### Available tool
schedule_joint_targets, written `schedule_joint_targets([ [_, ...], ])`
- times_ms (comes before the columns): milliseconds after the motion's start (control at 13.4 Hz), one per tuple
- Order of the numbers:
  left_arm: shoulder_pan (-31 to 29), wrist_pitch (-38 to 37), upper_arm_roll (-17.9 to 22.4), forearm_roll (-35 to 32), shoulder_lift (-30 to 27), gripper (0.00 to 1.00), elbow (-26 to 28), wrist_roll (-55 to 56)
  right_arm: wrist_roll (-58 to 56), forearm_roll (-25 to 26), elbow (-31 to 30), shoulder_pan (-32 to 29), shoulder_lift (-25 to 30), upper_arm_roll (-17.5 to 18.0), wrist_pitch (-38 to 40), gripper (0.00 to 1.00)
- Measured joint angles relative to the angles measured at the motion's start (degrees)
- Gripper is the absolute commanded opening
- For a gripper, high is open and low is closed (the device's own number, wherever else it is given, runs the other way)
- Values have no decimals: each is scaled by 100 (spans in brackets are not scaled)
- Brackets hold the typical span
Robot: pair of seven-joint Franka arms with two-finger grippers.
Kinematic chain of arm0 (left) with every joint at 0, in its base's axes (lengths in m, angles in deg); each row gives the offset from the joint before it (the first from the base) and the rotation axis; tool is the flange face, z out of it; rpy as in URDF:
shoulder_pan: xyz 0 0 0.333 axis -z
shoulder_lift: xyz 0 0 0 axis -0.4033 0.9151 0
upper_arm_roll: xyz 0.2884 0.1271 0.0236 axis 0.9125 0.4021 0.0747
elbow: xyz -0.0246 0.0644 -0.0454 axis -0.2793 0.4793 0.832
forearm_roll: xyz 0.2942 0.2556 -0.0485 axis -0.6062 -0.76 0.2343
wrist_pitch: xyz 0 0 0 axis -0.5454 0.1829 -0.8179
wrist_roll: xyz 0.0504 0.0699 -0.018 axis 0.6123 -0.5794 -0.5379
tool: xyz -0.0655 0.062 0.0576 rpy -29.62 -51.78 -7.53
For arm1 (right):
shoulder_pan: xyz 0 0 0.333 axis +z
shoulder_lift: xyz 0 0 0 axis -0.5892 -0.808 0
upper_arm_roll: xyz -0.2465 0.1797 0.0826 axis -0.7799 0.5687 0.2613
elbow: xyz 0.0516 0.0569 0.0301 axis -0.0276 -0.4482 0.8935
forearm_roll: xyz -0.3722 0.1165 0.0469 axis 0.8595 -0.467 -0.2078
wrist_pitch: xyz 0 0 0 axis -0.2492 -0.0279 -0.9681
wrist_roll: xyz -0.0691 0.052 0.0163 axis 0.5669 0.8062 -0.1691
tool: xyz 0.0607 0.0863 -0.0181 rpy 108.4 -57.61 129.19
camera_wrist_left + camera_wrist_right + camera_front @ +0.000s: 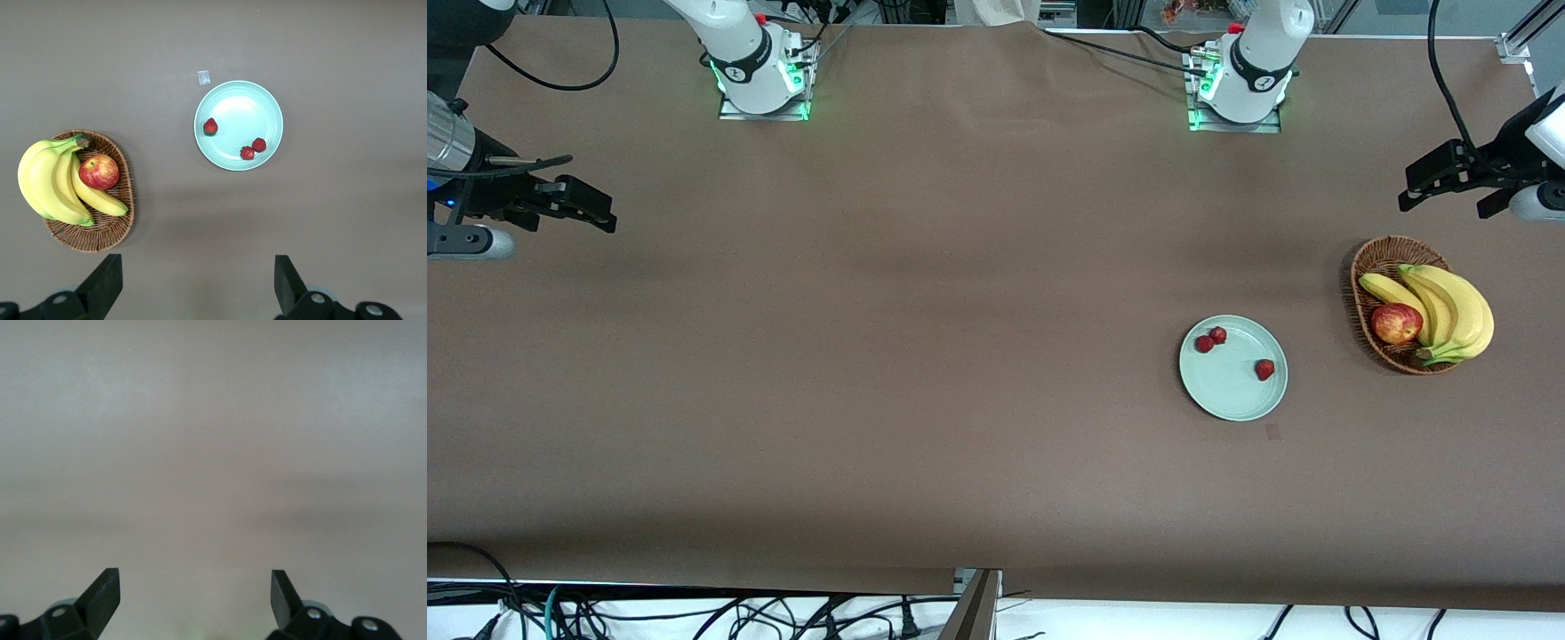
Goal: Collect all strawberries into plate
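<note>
Red strawberries point(1217, 335) sit inside the plate point(1232, 396) rim.

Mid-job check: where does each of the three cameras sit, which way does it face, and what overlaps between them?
Front view: high across the table, facing both bases; left gripper and right gripper hang open at the table's ends.
Left wrist view: looks down past its own fingertips at the plate with three strawberries and the basket.
Right wrist view: looks down at bare tabletop past its own fingertips.
Shared: front and left wrist views both show plate, strawberries, basket.
</note>
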Motion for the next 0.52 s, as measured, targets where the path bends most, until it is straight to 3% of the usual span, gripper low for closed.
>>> schedule_joint_targets([
  [522, -57, -93, -54, 0, -61, 100, -1, 42, -2, 0, 0, 0, 0, 0, 0, 100],
])
